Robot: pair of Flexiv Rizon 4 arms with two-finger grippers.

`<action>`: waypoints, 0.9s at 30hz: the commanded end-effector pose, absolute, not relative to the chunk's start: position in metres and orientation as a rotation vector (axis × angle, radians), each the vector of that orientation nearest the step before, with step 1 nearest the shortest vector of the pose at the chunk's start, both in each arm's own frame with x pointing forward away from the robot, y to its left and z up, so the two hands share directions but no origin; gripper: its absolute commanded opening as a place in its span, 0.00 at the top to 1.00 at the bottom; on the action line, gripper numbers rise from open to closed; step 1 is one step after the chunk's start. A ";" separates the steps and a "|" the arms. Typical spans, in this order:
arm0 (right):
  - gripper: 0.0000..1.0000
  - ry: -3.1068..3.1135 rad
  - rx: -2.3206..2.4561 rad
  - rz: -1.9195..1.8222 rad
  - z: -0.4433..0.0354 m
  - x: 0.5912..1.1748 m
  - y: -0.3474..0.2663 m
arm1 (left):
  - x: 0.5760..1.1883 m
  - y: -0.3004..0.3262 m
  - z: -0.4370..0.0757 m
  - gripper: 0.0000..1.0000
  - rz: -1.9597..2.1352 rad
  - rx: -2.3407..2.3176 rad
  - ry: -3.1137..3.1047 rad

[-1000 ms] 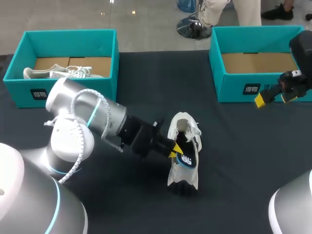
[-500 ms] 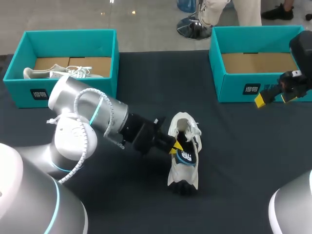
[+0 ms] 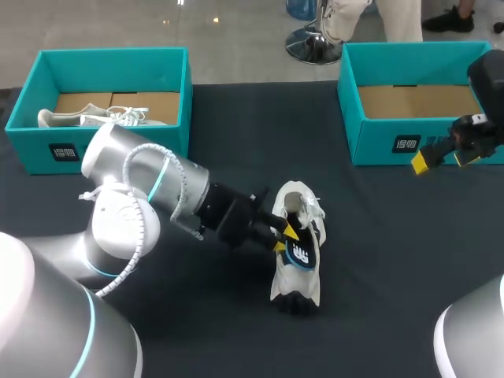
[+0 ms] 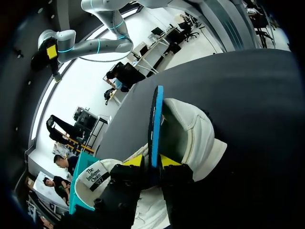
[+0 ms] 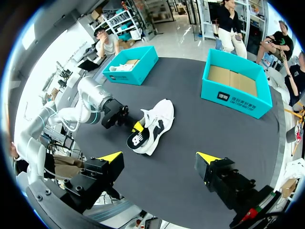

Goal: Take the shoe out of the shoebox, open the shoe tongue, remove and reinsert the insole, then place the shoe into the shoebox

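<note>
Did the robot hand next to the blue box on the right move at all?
No. The right gripper hangs at the same spot against the front wall of the right shoebox as before, jaws wide apart.

A robotics lab: two robot arms [image 3: 150, 189] stand at a black table [image 3: 394, 236]
</note>
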State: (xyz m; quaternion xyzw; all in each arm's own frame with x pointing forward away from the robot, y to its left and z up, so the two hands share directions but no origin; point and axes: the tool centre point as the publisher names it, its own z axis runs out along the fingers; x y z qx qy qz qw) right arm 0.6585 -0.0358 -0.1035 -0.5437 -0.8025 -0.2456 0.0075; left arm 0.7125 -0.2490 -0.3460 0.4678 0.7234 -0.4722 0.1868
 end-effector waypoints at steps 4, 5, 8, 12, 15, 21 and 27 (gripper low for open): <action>0.00 -2.508 -1.698 -0.755 -0.102 0.663 -0.034 | 0.702 -0.244 -0.336 0.69 -1.345 1.327 2.014; 0.00 -2.508 -1.698 -0.755 -0.102 0.663 -0.034 | 0.701 -0.244 -0.335 0.70 -1.349 1.330 2.011; 0.00 -2.508 -1.698 -0.755 -0.102 0.663 -0.034 | 0.696 -0.245 -0.332 0.71 -1.360 1.336 2.004; 0.00 -2.508 -1.698 -0.755 -0.102 0.663 -0.034 | 0.692 -0.247 -0.332 0.73 -1.368 1.350 1.999; 0.00 -2.508 -1.698 -0.755 -0.102 0.663 -0.034 | 0.690 -0.248 -0.335 0.80 -1.370 1.363 2.003; 0.00 -2.508 -1.698 -0.755 -0.102 0.663 -0.034 | 0.690 -0.249 -0.340 1.00 -1.373 1.368 2.013; 0.00 -2.508 -1.698 -0.755 -0.102 0.663 -0.034 | 0.694 -0.251 -0.342 1.00 -1.357 1.379 2.012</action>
